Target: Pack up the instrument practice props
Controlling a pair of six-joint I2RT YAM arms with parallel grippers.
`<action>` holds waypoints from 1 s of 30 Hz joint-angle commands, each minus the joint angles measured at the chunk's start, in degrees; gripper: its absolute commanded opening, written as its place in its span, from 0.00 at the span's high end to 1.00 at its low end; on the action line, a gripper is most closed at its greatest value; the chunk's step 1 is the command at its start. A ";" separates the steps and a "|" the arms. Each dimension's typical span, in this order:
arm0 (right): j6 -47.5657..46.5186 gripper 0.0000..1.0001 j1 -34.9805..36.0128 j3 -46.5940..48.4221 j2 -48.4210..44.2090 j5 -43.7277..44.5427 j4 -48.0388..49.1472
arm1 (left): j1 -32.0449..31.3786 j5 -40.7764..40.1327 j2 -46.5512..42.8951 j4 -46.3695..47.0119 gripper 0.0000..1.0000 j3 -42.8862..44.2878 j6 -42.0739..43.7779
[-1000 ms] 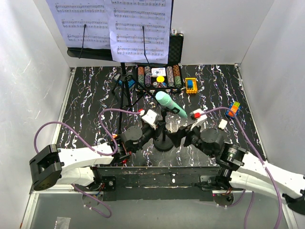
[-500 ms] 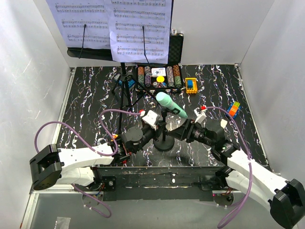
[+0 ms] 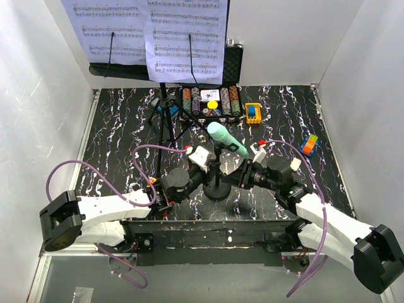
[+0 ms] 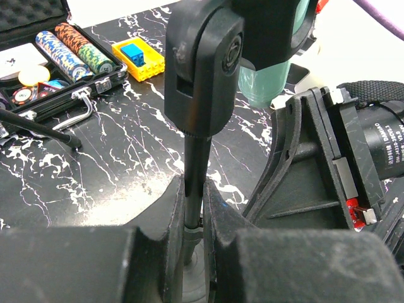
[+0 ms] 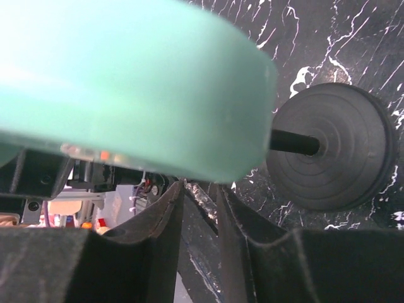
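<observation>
- The left gripper [image 4: 196, 205] is clamped tight on the thin pole of the mic stand [image 4: 197, 158], high up, just below its clip.
- The right gripper [image 5: 201, 189] sits close beside the stand on the right, jaws narrowly parted, with nothing visible between them.
- The green mic [image 3: 226, 139] lies tilted in the stand's clip, mid-table [image 3: 120, 132], above both grippers.
- The music stand [image 3: 165, 110] is upright at the back left, with sheets [image 3: 183, 44] on its desk.

Poker-chip case [image 3: 233, 64], yellow toy [image 3: 253, 112]
</observation>
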 commanded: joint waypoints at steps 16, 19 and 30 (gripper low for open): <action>2.11 0.68 -0.19 -0.61 4.04 1.67 14.31 | -3.03 -5.62 3.60 -5.96 1.00 0.72 -2.25; 0.97 0.81 -0.19 -0.25 4.22 1.50 13.70 | -4.18 -8.26 4.22 -6.84 1.00 1.33 -2.25; -18.87 0.99 6.47 5.10 -2.11 16.76 -5.09 | -4.97 -12.40 3.69 -10.45 1.00 2.04 -4.36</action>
